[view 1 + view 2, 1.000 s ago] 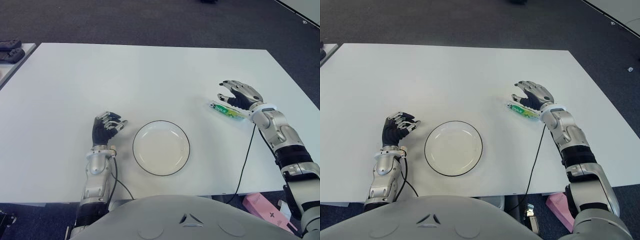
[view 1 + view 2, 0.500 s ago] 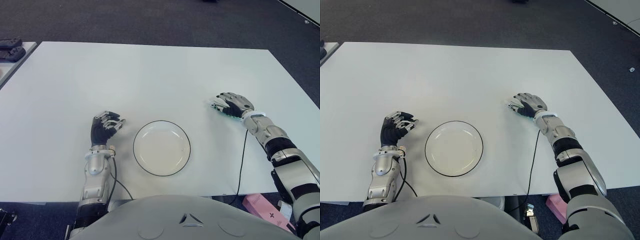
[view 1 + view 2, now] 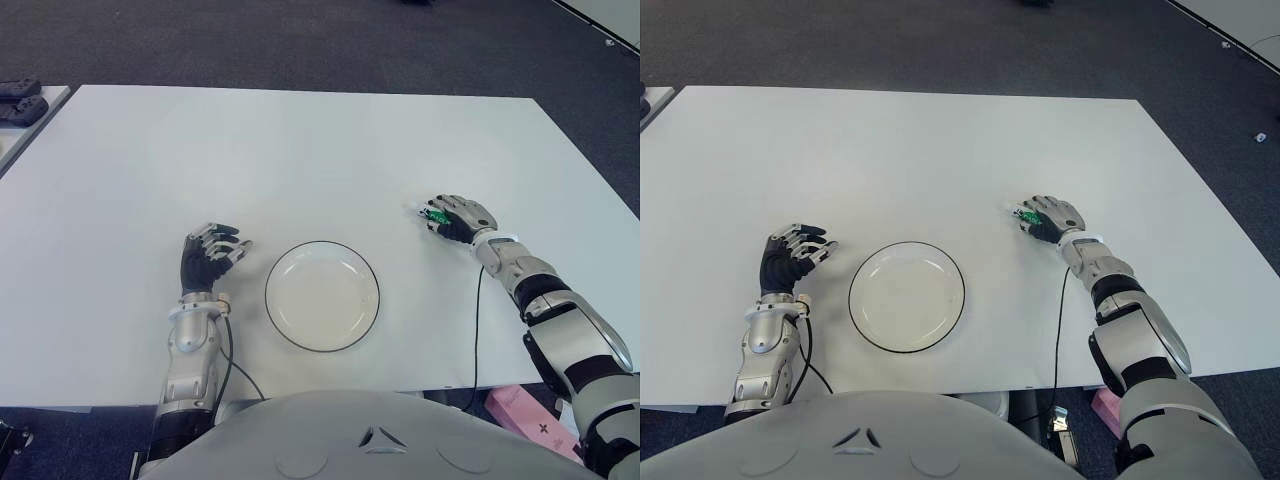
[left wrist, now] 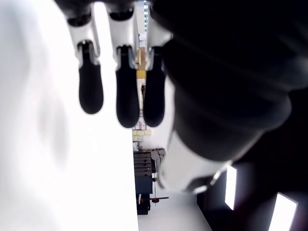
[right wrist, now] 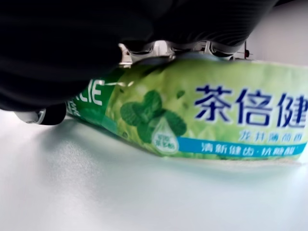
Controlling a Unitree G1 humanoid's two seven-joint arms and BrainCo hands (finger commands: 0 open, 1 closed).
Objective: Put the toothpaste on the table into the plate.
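- Left hand (image 3: 208, 256) shows beside the plate's left, fingers loosely curled, holding nothing.
- White plate (image 3: 322, 296) with a dark rim sits near the table's (image 3: 280, 150) front edge.
- Right hand (image 3: 455, 217) covers the green toothpaste tube (image 5: 202, 111), fingers spread over it, toward the right edge; the tube lies flat, only its tip showing, pointing left.

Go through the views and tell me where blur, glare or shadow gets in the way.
Right wrist view: toothpaste print softly blurred, the right hand a dark mass above it, a faint shadow on the table below. Left wrist view: table surface blown out to white, the left hand dark and close. Eye views: evenly lit, plate sharp, only soft shadows.
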